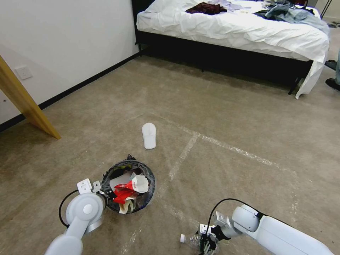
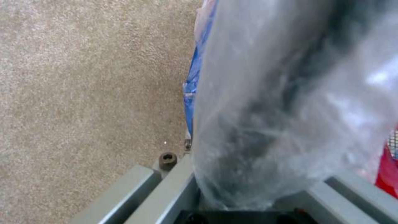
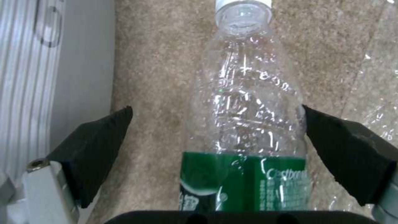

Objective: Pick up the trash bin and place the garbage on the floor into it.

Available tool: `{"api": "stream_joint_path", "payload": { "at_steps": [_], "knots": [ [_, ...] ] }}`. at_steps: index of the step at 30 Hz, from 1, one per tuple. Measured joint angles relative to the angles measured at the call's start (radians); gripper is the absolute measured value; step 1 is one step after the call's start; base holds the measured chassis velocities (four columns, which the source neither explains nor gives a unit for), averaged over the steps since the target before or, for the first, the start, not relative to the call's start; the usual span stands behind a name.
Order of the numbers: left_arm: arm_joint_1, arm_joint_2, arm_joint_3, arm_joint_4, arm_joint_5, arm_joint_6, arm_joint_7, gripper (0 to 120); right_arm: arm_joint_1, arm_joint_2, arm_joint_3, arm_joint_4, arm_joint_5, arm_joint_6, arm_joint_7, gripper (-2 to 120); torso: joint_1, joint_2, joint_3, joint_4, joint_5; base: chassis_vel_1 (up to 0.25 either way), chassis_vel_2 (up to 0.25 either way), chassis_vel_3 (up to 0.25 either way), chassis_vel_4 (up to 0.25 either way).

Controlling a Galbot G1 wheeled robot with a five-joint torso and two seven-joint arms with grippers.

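The trash bin [image 1: 128, 186], round with a dark rim and a clear liner, holds red wrappers and white paper. My left gripper [image 1: 102, 189] is shut on its rim; in the left wrist view the clear bag [image 2: 290, 93] with its blue edge is pinched between the fingers [image 2: 166, 193]. A clear plastic bottle [image 1: 190, 239] with a green label lies on the beige carpet floor [image 1: 230, 117]. My right gripper [image 1: 208, 244] is open around it; in the right wrist view the bottle [image 3: 244, 124] lies between the black pads [image 3: 95, 146]. A white slipper [image 1: 149, 135] lies farther off.
A bed [image 1: 230, 28] with white sheets and clothes stands at the back. A slanted wooden beam [image 1: 24, 102] leans by the white wall on the left. Whitish tape lines [image 1: 184, 152] cross the carpet. A white ribbed panel [image 3: 45, 77] stands close beside the right gripper.
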Motion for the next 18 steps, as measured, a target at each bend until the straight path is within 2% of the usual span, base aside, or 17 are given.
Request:
{"api": "stream_joint_path", "payload": {
  "at_steps": [10,13,15,16,18],
  "knots": [
    [-0.013,0.002,0.002,0.014,0.000,0.000,0.008,0,0.019,0.028,-0.005,-0.039,-0.005,0.003,0.013,100,0.000,0.000,0.000,0.0000,-0.0002,0.000,0.000,0.000,0.000],
    [-0.016,0.004,0.002,0.017,-0.001,0.000,0.009,0,0.025,0.033,-0.006,-0.048,-0.004,0.003,0.020,93,0.000,0.000,0.000,-0.0002,-0.0004,0.000,0.000,0.000,0.000],
    [-0.019,0.005,0.001,0.019,-0.004,0.000,0.010,0,0.034,0.042,-0.010,-0.062,0.001,0.004,0.024,80,0.000,0.000,0.000,-0.0006,-0.0014,0.000,0.000,0.000,0.000],
    [-0.019,0.005,0.001,0.019,-0.004,0.000,0.010,0,0.034,0.042,-0.010,-0.062,0.001,0.004,0.024,80,0.000,0.000,0.000,-0.0006,-0.0014,0.000,0.000,0.000,0.000],
    [-0.019,0.007,0.000,0.020,-0.005,0.000,0.010,0,0.042,0.049,-0.014,-0.075,0.001,0.005,0.027,72,0.000,0.000,0.000,-0.0009,-0.0024,0.000,0.000,0.000,0.000]
  ]
}}
